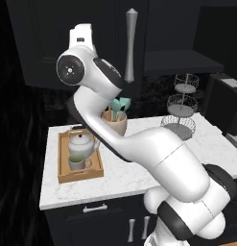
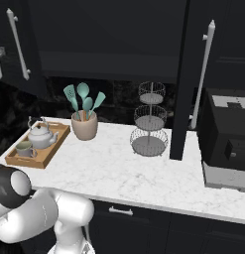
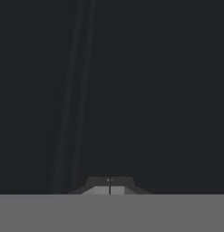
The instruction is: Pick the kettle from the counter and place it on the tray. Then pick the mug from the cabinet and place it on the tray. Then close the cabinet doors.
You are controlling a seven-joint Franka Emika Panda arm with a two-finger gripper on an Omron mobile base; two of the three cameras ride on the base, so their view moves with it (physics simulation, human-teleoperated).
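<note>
— Where are the kettle and mug?
— Both on the tray (counter's left end).
— The hand?
— Clenched, empty, seemingly pressed against a cabinet door.

I can read no text, label, brand, number or sign anywhere: nothing on the kettle, the mug, or the dark appliance at the right of the right base view.
</note>
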